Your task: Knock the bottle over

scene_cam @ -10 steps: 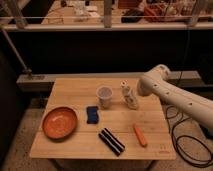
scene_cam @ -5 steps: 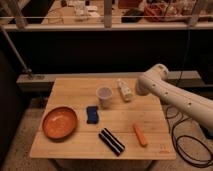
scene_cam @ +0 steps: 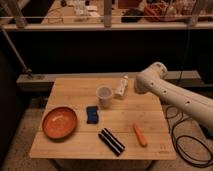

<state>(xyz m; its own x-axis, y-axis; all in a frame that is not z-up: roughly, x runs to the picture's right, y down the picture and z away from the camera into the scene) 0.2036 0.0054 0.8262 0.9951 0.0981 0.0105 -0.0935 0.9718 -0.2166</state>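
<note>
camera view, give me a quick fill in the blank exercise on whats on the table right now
1. The bottle is lying on its ____ on the wooden table, not upright.
2. The cup stands just to the ____ of the bottle in the picture.
3. The ____ bowl sits near the table's left edge.
4. The gripper, at the arm's end, is at the bottle's ____ in the picture.

Missing words: side; left; orange; right

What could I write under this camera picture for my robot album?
The bottle lies tipped over on the wooden table beside the cup, the robot's gripper right next to it.
</note>
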